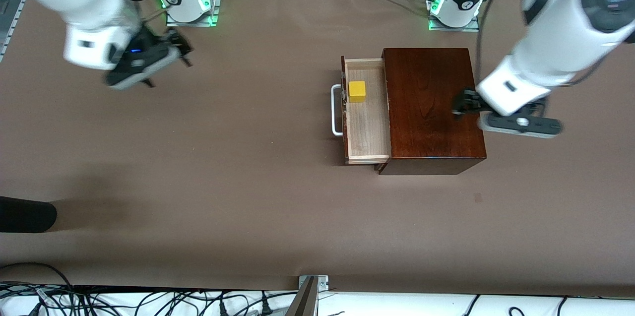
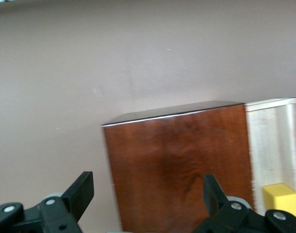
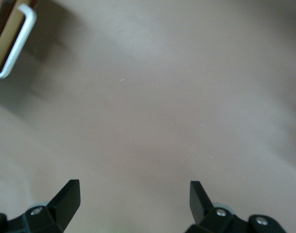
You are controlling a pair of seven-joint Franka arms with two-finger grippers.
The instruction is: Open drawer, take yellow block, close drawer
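Drawer (image 1: 366, 127) pulled out, centre frame, exposing yellow block (image 1: 357, 91) for pickup. Left gripper (image 1: 464, 106) spread, empty, over box (image 1: 430, 107); right gripper (image 1: 166, 60) spread, empty, upper-left, moving.

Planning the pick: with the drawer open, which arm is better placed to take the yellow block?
Left. The left gripper, open, is over the wooden box beside the yellow block in the drawer. The right gripper, open, is over bare table.

Yellow block (image 1: 357, 91), pale drawer (image 1: 366, 127), white handle (image 1: 336, 110), brown table (image 1: 223, 157).
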